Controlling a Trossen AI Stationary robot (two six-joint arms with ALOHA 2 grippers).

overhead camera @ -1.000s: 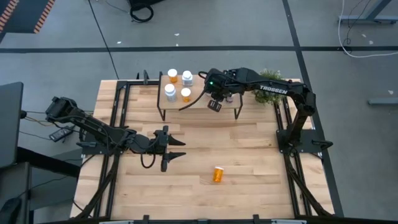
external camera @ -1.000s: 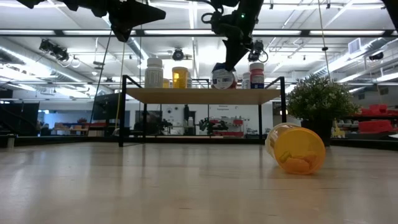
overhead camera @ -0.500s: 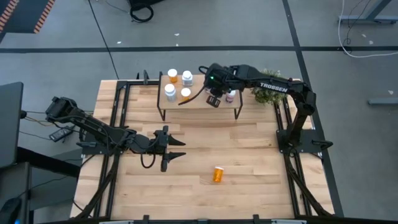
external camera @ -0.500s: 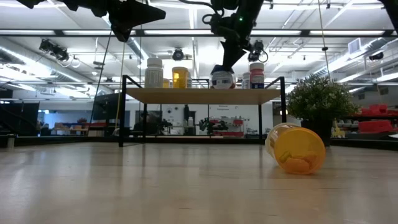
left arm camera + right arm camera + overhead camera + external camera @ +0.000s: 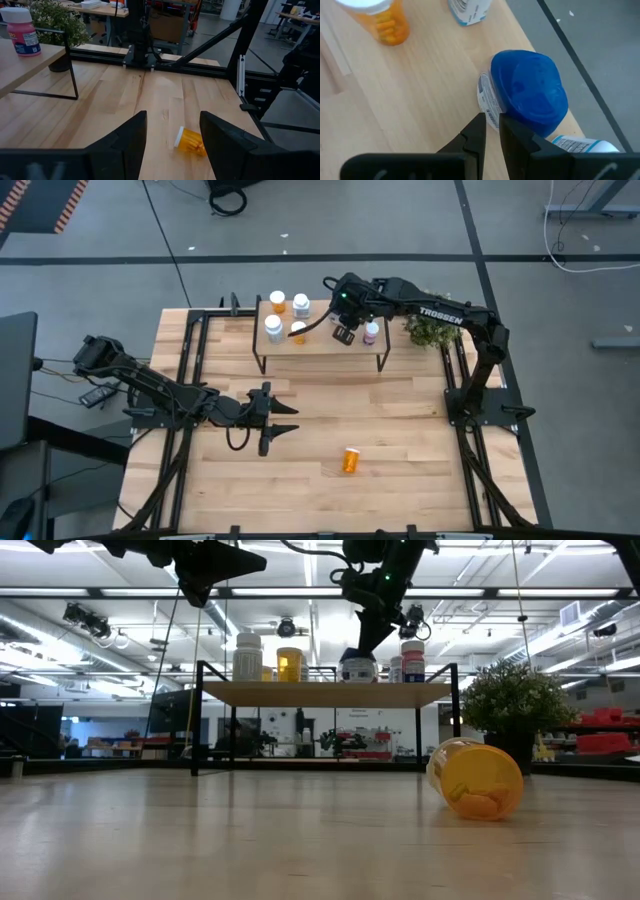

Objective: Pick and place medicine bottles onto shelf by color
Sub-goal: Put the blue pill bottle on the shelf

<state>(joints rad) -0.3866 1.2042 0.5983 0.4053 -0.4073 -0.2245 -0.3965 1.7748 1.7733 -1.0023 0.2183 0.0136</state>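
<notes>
Blue-topped bottle [image 5: 529, 95]: we are seeing it standing upright on the shelf [image 5: 320, 346], toward the shelf's middle, directly under the right gripper [image 5: 344, 334].
Right gripper: we are reading its fingers [image 5: 475, 136] as drawn nearly together, just beside the blue-topped bottle's label; we cannot tell whether they are touching it. In the low view the gripper [image 5: 358, 643] is hanging just above that bottle [image 5: 357, 668].
Pink bottle [image 5: 371, 333]: it is standing on the shelf just beside the right gripper, nearer the plant [image 5: 430, 328].
Left-end group: we are counting four bottles standing together at the shelf's other end, namely two orange bottles [image 5: 277, 302] [image 5: 298, 331] and two white bottles [image 5: 301, 305] [image 5: 272, 328].
Shelf: it is sitting at the far edge of the table [image 5: 400, 430].
Fallen orange bottle [image 5: 351, 460]: it is lying on its side on the table, well apart from the shelf, white cap pointing toward the plant side in the left wrist view [image 5: 190, 141].
Left gripper [image 5: 283, 421]: it is waiting over the table's middle with fingers [image 5: 127, 137] spread wide, holding nothing.
</notes>
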